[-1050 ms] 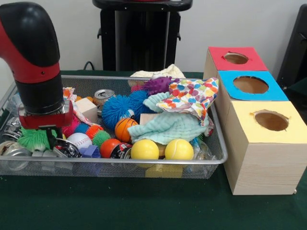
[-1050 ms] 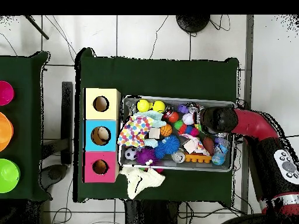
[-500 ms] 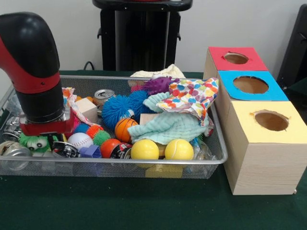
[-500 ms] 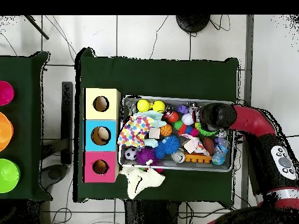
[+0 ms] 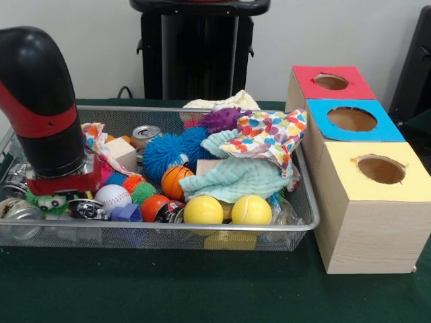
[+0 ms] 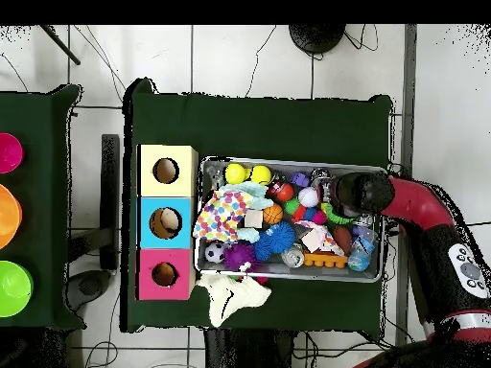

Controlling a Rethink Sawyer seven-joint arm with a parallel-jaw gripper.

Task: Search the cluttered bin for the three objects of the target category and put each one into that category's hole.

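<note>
Front view had the arm [image 5: 42, 108] down in the bin's [image 5: 202, 237] left end over a green fuzzy toy [image 5: 47, 202]; couldn't tell the gripper state. Balls [image 5: 203, 210] sat near, the boxes' [image 5: 350, 121] holes looked mostly empty, so sorting was barely started.

We see even, soft indoor light, faint shadows under the mesh bin [image 5: 296, 225], no glare, and slightly soft detail throughout.
</note>
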